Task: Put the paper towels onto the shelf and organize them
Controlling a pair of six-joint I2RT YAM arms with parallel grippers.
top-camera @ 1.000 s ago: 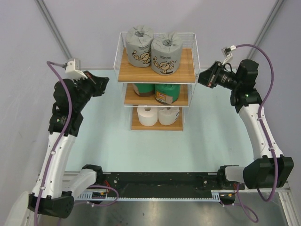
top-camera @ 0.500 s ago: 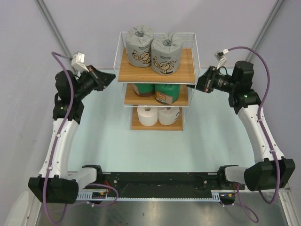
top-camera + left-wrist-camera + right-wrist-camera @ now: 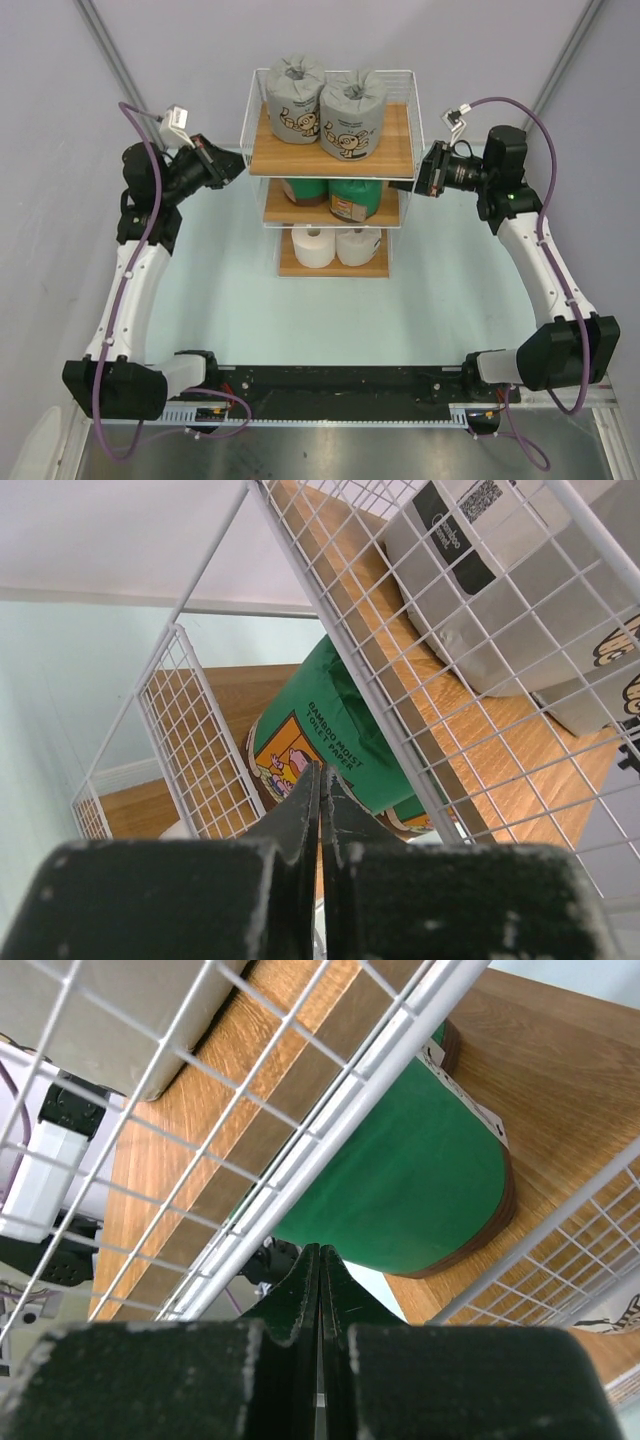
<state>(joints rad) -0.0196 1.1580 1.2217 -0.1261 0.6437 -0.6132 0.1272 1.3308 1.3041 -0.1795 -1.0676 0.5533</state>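
Rolls are all on the shelf [image 3: 400,150], which stands mid-bench toward the back. 2 grey rolls [image 3: 297,98] sit side by side, touching, on the top board. 2 green rolls [image 3: 356,197] are on the middle board, and 2 white rolls [image 3: 314,246] on the bottom board, touching, holes up.

Left fingers [image 3: 232,166] are pressed together & empty. They point at the shelf's left side, roughly level w/ the gap under the top board. Right fingers [image 3: 416,182] are also together & empty, w/ tips at the shelf's right edge just below the top board. Can't tell if either touches the wire.

The wire frame is what's in the way. In the left wrist view the left fingers [image 3: 305,810] are closed, w/ a mesh panel [image 3: 200,750] btwn them & a green roll [image 3: 330,730]. A grey roll [image 3: 500,620] shows thru the mesh at upper right. In the right wrist view the right fingers [image 3: 305,1280] are closed, and the top board's edge & a white wire [image 3: 330,1130] cross diagonally in front. A green roll [image 3: 420,1180] sits behind on the middle board, and the left arm [image 3: 40,1170] shows thru the gap at far left.

Only the top view clearly shows the white rolls & all 3 tiers. Only the wrist views show the board edges & the mesh up close.

The bench [image 3: 220,290] is pale green. Purple cables [image 3: 128,262] run along both arms. A black rail [image 3: 330,385] at the near edge carries the bases.
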